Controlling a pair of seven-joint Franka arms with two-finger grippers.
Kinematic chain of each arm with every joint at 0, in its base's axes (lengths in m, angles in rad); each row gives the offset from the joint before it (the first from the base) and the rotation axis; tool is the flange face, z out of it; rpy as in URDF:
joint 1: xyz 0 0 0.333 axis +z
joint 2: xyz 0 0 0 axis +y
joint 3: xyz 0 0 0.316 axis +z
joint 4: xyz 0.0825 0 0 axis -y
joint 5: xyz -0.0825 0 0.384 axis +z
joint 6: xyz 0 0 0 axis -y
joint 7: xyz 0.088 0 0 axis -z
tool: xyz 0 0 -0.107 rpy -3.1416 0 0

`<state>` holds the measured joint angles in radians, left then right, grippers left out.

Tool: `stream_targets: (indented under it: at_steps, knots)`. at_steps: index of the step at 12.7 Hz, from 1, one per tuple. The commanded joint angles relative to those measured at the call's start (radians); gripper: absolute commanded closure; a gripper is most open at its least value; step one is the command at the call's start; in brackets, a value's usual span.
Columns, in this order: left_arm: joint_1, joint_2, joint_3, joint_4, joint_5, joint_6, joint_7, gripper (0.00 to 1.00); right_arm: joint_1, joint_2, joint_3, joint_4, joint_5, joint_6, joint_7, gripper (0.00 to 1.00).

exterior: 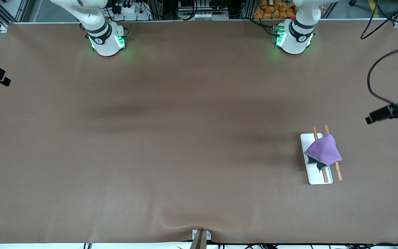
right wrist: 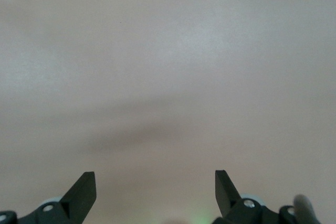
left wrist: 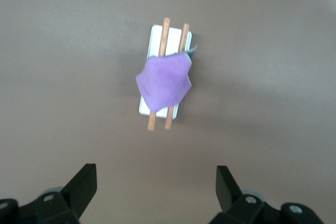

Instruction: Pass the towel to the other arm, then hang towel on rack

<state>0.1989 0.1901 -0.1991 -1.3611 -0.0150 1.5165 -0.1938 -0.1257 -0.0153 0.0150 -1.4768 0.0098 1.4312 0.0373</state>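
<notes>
Two wooden rods of the rack (exterior: 318, 159), near the bench's edge at the left arm's end, carry the draped towel (exterior: 323, 151); it looks light, limp, best pinched at a hanging corner. The front and wrist views show the left gripper (left wrist: 156, 186), high over the rack, and the right gripper (right wrist: 155, 190), over bare bench, both with jaws released, empty.

Rack (exterior: 315, 172) rods' middle under the towel (exterior: 324, 150)
</notes>
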Motion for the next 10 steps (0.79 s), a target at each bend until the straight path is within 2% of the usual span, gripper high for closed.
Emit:
stream_targets:
  at_steps: [1,6,10]
  knots:
    - [-0.004,-0.07,-0.02,-0.024,0.003,-0.059,0.014,0.0,0.004,-0.005,-0.003,0.006,-0.001,-0.002,0.009,0.0]
    - [-0.004,-0.167,-0.083,-0.084,0.0,-0.098,0.019,0.0,0.014,0.002,-0.001,0.006,0.001,-0.002,0.009,0.0]
    - [-0.055,-0.271,-0.036,-0.249,0.001,-0.013,0.022,0.0,0.012,0.002,-0.001,0.006,0.002,0.0,0.01,0.0]
